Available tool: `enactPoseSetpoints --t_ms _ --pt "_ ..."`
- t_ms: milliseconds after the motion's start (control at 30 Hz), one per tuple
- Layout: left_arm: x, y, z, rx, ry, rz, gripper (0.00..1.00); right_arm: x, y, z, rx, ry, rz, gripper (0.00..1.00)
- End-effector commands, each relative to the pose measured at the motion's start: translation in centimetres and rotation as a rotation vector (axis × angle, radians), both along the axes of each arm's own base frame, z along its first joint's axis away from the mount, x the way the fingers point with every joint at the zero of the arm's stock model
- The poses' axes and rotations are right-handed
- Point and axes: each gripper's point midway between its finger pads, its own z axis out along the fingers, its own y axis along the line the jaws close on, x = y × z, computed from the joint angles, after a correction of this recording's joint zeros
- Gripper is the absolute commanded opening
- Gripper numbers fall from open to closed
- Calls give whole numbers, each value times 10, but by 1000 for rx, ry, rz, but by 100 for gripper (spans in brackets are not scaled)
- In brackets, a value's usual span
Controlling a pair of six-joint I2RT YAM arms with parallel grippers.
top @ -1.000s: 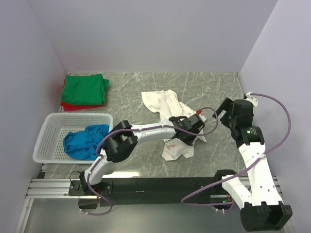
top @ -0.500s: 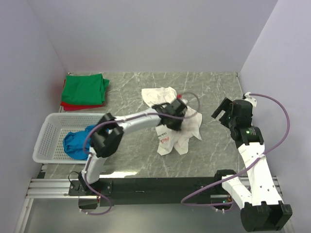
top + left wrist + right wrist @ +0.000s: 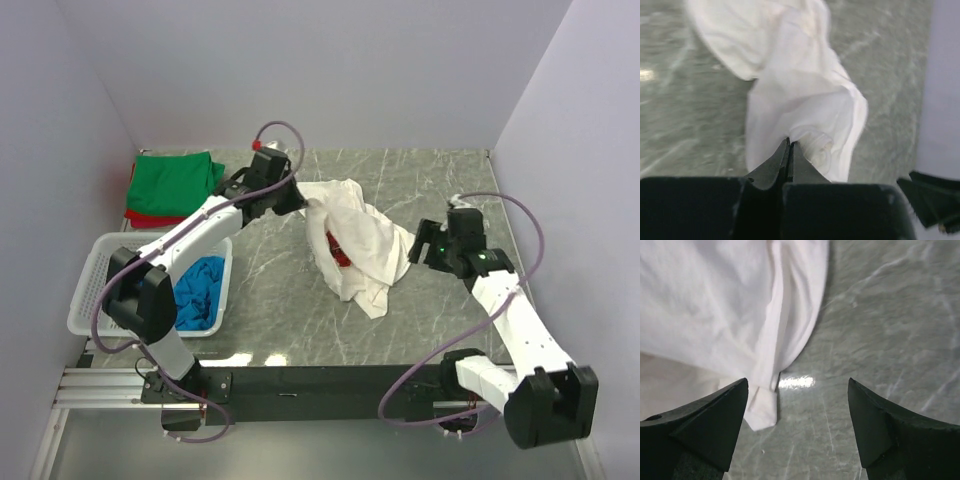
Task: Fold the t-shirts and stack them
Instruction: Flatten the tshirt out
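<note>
The white t-shirt lies crumpled mid-table, with a bit of red print showing. My left gripper is shut on its back-left edge and holds it raised. In the left wrist view the gripper pinches a fold of the white cloth. My right gripper is open beside the shirt's right edge. In the right wrist view the gripper is empty over bare table, and a corner of the shirt lies by the left finger. The green t-shirt lies folded on the red one at back left. The blue t-shirt sits in the basket.
The white lattice basket stands at the front left, next to the left arm. Walls close in the table at the back and on both sides. Grey marble table shows in front of the white shirt.
My left gripper has swung from mid-table to the back left, dragging the white shirt with it and lifting its edge. My right gripper has moved left to the shirt's right edge.
</note>
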Motion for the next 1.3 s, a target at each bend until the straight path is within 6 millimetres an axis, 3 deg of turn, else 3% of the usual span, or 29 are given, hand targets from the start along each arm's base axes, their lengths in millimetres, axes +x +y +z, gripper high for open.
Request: enactPoseSetpoints --t_ms 0,200,333,433,467,500,533,567,633,667,767,900,1133,1267 --pt "4 34 -16 24 58 153 0 1 30 -5 -40 26 191 86" --pt "3 73 -57 83 159 303 0 -22 62 -34 0 142 288 85" --pt "6 76 -81 90 214 317 0 -36 75 -50 16 202 337 85" --pt "10 71 -86 86 233 300 0 -48 80 -69 6 291 357 84" --pt "10 68 -85 77 230 291 9 -53 82 -77 0 325 363 84" --pt "10 67 -83 72 226 289 24 -57 83 -81 -1 345 371 84" --pt "9 67 -78 64 219 289 42 -61 84 -87 -1 366 375 84" --pt "7 65 -75 63 212 283 70 -64 85 -91 5 384 372 84" --pt "-2 64 -72 69 215 266 84 -68 89 -96 12 393 379 84" --pt "-10 59 -71 75 217 246 92 -68 90 -98 16 398 377 83" --pt "-41 51 -76 100 242 195 99 -65 96 -101 19 390 378 83" --pt "-83 40 -76 131 266 150 99 -67 100 -110 7 422 387 83" --pt "-164 22 -106 197 415 15 99 -65 107 -117 -17 443 406 82" --pt "-181 14 -113 219 445 -23 99 -61 111 -116 -14 446 411 82"
